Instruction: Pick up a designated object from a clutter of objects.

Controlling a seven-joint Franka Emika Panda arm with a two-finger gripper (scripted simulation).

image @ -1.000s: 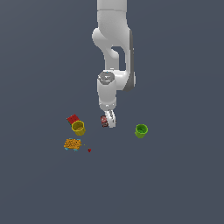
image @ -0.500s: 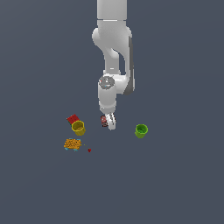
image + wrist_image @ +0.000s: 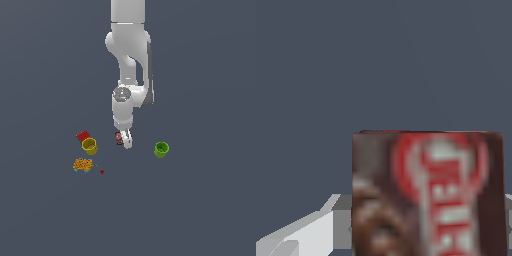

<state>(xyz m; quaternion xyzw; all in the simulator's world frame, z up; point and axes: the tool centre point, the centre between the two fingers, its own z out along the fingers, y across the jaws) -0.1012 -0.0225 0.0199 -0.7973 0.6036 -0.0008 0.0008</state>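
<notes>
The designated object is a small flat brown and red box with whitish markings. It sits between the white fingers of my gripper, which is shut on it, just above the grey floor in the middle of the clutter of objects. In the wrist view the box fills the lower part of the picture, close to the camera, with one light finger showing beside it. The other finger shows only as a sliver at the right edge.
A yellow cup stands toward the exterior view's left of the gripper, with a red flat square behind it. An orange speckled packet and a tiny red bit lie nearer. A green cup stands on the exterior view's right.
The arm's wrist has shifted only slightly. The gripper and the box in it stay at almost the same spot, and the other objects have not moved.
</notes>
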